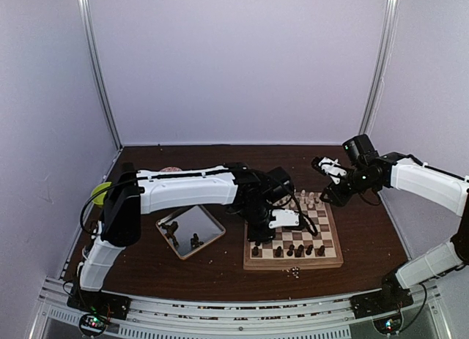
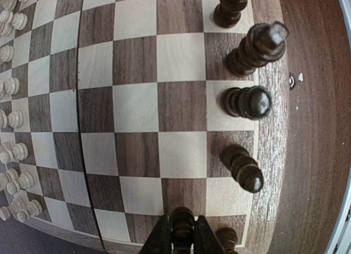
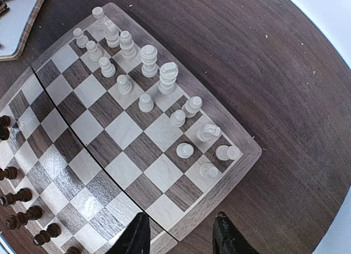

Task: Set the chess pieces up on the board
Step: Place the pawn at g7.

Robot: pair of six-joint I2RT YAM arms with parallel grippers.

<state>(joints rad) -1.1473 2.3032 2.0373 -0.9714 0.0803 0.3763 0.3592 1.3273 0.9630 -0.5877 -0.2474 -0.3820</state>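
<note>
The board point(image 1: 293, 265) lies right of centre. Cream pieces point(image 1: 308, 201) stand in two rows along its far side, also in the right wrist view point(image 3: 148, 62). Several dark pieces point(image 1: 297, 250) stand along its near edge, in a row by the rim in the left wrist view point(image 2: 247, 103). My left gripper point(image 2: 181, 224) is shut on a dark piece point(image 2: 182, 213), upright over a light square at the board's near left corner point(image 1: 256, 250). My right gripper point(image 3: 181, 237) is open and empty, high above the board's far right corner point(image 1: 322, 167).
A silver metal tray point(image 1: 209, 223) lies left of the board with several dark pieces point(image 1: 196, 241) on it. A yellow-green object point(image 1: 100, 192) sits at the far left. Small crumbs point(image 1: 293, 272) lie in front of the board. Enclosure walls surround the table.
</note>
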